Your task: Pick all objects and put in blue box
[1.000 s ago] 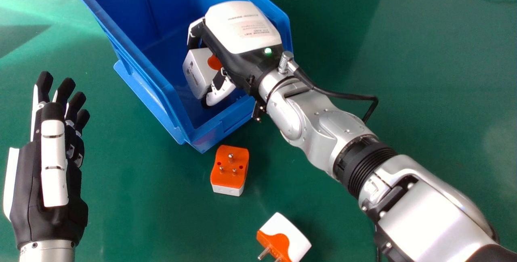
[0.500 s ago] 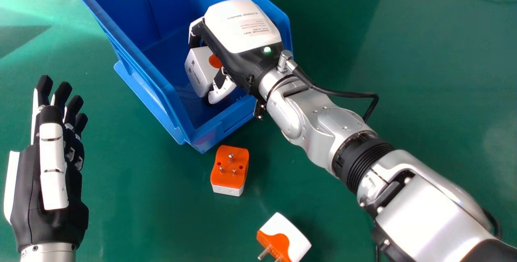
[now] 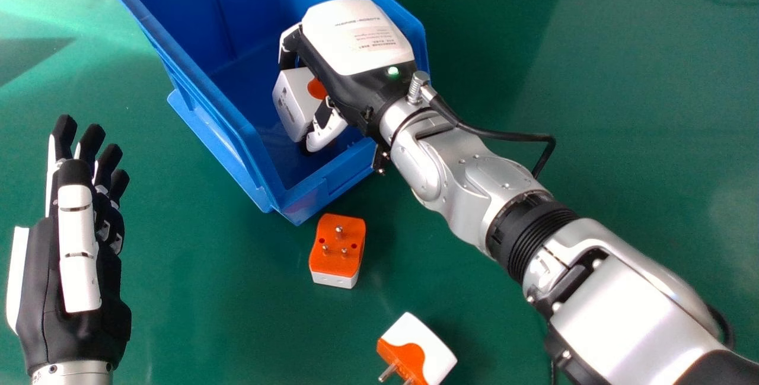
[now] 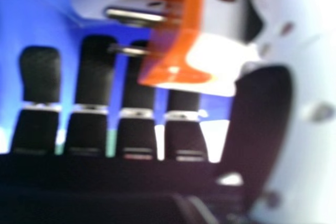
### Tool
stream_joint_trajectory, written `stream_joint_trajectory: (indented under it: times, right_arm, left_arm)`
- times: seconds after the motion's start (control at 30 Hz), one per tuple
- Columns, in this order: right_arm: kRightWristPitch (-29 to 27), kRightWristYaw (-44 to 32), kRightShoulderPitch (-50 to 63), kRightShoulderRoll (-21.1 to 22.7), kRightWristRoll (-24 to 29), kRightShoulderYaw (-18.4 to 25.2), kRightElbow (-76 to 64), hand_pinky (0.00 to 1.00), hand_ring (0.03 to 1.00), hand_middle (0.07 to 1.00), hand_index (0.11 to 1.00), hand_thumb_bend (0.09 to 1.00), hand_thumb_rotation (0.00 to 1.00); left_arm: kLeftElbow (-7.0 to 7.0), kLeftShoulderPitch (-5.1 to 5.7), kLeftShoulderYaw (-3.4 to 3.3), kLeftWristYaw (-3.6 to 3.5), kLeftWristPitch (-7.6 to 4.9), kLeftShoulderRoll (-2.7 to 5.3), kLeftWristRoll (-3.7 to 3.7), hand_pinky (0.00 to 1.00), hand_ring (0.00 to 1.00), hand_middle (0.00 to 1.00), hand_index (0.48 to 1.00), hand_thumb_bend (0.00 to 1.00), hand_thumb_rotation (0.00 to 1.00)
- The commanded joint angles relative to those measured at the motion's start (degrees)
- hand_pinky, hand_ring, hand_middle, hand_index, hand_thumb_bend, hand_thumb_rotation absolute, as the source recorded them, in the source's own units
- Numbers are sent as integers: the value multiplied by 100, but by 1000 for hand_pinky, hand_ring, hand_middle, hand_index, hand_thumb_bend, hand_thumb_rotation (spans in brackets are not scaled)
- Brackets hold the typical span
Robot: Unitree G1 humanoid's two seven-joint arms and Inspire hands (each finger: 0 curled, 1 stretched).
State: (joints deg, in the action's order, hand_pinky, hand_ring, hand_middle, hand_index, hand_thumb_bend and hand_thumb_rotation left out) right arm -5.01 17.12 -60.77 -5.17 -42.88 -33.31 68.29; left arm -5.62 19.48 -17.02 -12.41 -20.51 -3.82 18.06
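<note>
Head view: my right hand [image 3: 356, 41] is in the blue plastic box [image 3: 216, 130], gripping a white-and-orange plug adapter [image 3: 292, 100]. Orange-topped white adapter [image 3: 337, 248] and tilted white-and-orange one [image 3: 418, 346] on green worktop [image 3: 225, 314]. Left hand [image 3: 71, 308] open, at left.
Right hand view: held adapter's metal pins point across my fingers [image 4: 39, 77].

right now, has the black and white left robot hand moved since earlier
Yes, slightly: in the head view, the left robot hand has shifted toward the bottom edge, judged against the unmoved blue plastic box.

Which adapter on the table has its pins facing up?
The adapter just outside the blue box, pins up; on the other table adapter, they point sideways.
</note>
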Motion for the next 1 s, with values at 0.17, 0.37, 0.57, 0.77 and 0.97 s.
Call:
stream_joint_trajectory:
  times: [0.17,0.37,0.57,0.77,0.97]
  right_arm:
    - [435,-443,-74,-15,-86,-185,-165,552,691,760,738,725,120]
    - [501,-393,-38,48,-165,-353,-268,669,821,880,860,838,244]
    - [529,-366,-46,87,-192,-460,-300,774,920,968,948,936,374]
    - [543,-356,-55,84,-174,-451,-289,817,951,992,972,962,417]
    - [541,-385,-80,97,-165,-438,-332,820,945,992,968,956,421]
  left_arm:
    - [-164,29,-5,4,-71,-3,-7,984,965,979,1000,461,947]
    - [-141,18,-5,2,-97,-3,-24,986,966,979,1000,451,959]
    - [-169,7,4,-5,-58,1,22,991,971,984,1000,446,965]
    - [-170,1,13,10,-59,-6,-23,997,975,986,1000,440,971]
    - [-104,-52,5,-4,-75,-18,-6,998,975,984,1000,449,974]
